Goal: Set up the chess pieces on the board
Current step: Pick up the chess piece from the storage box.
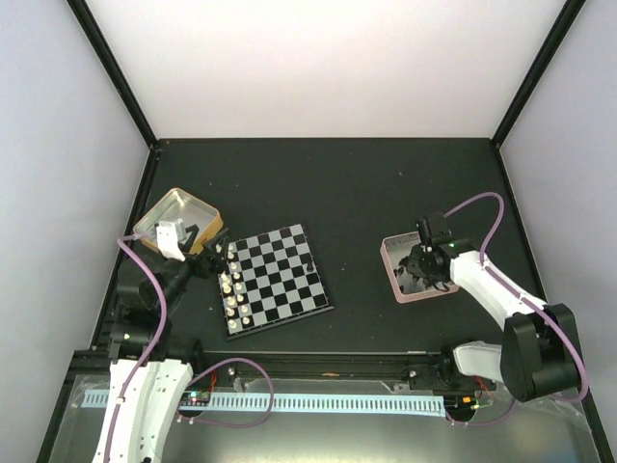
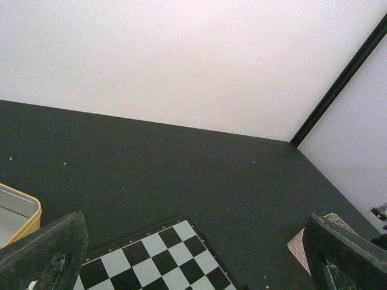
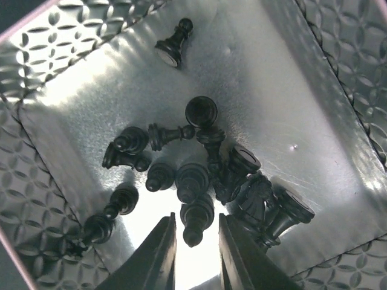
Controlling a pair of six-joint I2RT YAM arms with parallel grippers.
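Right gripper (image 3: 197, 257) is set inside the pink-rimmed tin (image 3: 338, 54), jaws narrowed astride one black pawn (image 3: 195, 219) of the heap, apparently for a pick. Actual grip cannot be told. Left gripper (image 2: 193, 260) is held wide open, empty, above the board (image 1: 280, 280), where cream pieces (image 1: 231, 289) are ranked along the nearest edge.

Board (image 2: 157, 260) partly beyond the left wrist view's bottom edge

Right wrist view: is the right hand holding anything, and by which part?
Cannot tell: the right hand has its fingers either side of a standing black piece in the tin, but no firm contact shows.
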